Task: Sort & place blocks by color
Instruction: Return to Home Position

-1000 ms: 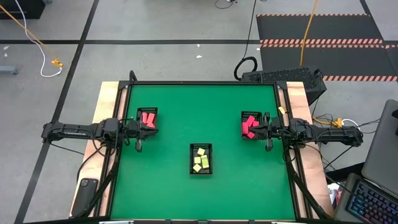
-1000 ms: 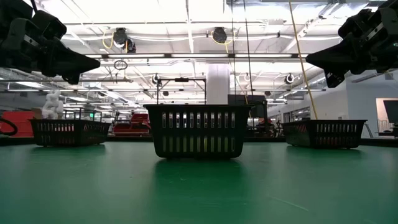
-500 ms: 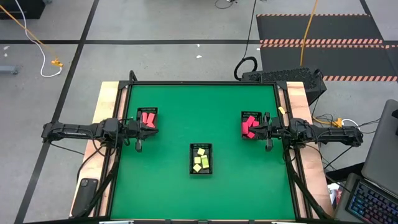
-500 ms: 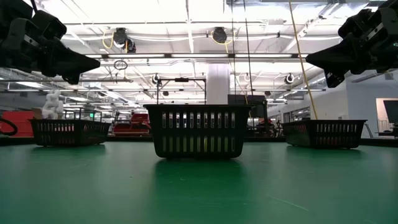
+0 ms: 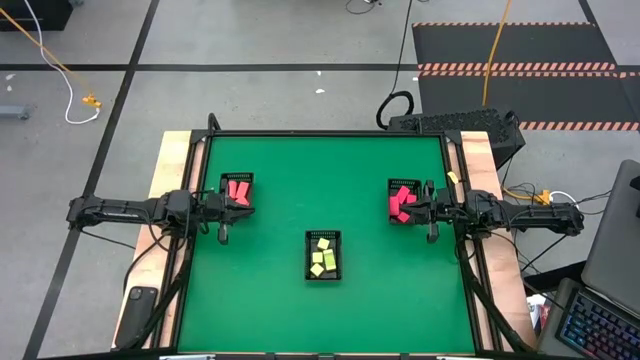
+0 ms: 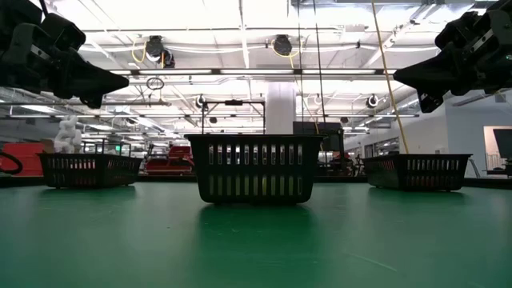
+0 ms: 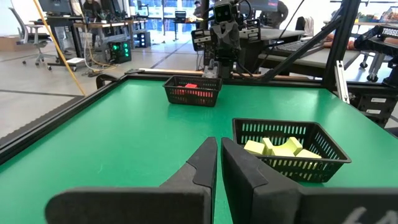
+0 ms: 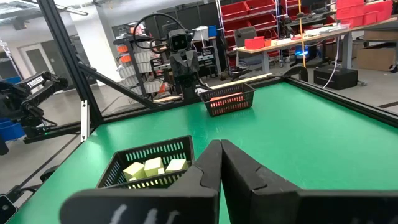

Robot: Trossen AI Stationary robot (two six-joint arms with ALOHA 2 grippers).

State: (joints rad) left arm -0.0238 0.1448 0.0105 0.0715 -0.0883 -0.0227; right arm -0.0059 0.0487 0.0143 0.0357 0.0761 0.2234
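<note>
Moved: nothing.
Left tool (image 7: 219,142): fingers together, empty.
Right tool (image 8: 221,144): likewise.
Blocks: pale yellow blocks (image 7: 273,148) just ahead; pink-red blocks (image 7: 188,91) beyond.

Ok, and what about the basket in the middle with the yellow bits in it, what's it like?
The middle basket is small, black and rectangular. It looks like plastic, with slotted walls you can see through and a rim a little wider than its base. It stands upright and flat on the green table, near the middle, on its own. Inside lie several pale yellow blocks, jumbled together below the rim. Only the table and those blocks touch it.
</note>
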